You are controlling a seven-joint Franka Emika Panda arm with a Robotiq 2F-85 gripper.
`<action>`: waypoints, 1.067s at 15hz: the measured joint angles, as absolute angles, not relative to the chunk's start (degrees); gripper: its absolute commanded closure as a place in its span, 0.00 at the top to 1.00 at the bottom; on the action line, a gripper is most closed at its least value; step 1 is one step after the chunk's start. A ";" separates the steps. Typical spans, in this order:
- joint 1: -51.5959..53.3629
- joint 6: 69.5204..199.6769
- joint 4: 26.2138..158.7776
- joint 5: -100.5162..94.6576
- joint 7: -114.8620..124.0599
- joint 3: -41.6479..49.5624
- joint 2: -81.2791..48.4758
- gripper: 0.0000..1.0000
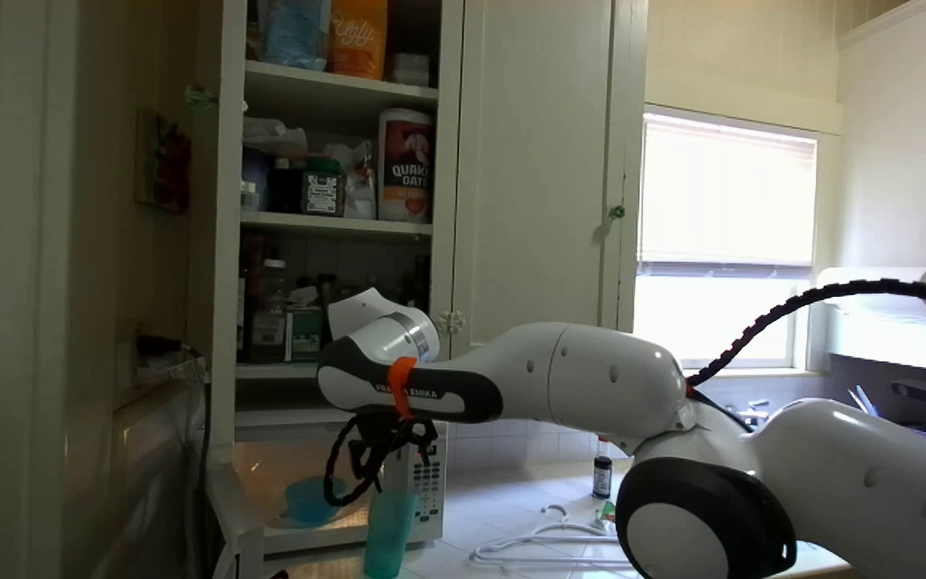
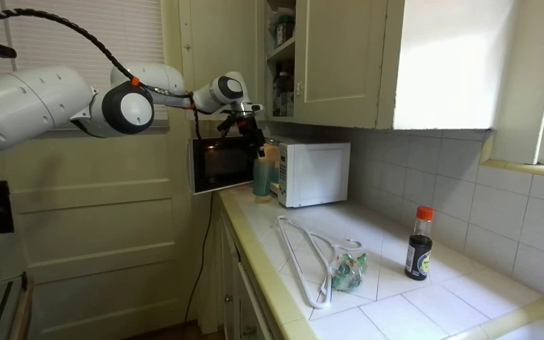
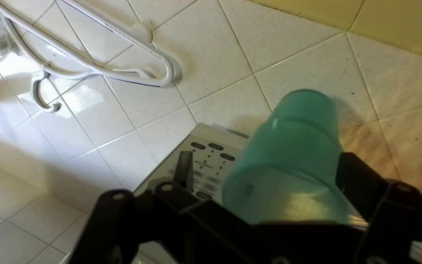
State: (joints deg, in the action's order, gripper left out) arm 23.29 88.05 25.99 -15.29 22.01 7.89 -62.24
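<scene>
A tall teal translucent cup (image 3: 299,135) stands upright on the tiled counter, in front of the microwave (image 2: 317,172). My gripper (image 3: 266,161) is open above and around its upper part. In the wrist view the left finger (image 3: 184,167) stands apart from the cup, over the keypad. The right finger (image 3: 359,181) is at the cup's side; whether it touches I cannot tell. Both exterior views show the gripper (image 2: 259,152) pointing down at the cup (image 2: 263,178). Part of the cup's near rim is hidden behind the gripper body.
The microwave door (image 2: 222,165) hangs open beside the cup, and a blue bowl (image 1: 312,503) sits inside. White hangers (image 2: 295,263), a plastic bag (image 2: 349,271) and a red-capped bottle (image 2: 418,255) lie or stand along the counter. Open cabinet shelves (image 1: 334,219) rise above the microwave.
</scene>
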 measured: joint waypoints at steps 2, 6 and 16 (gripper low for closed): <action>22.76 88.19 25.99 -15.35 19.36 7.96 -62.47 1.00; 22.24 88.19 25.99 -15.77 16.79 8.27 -62.86 1.00; 21.61 100.30 25.86 -16.19 11.79 8.24 -62.69 1.00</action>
State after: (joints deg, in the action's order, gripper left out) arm 21.61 100.30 25.86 -16.19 11.79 8.24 -62.69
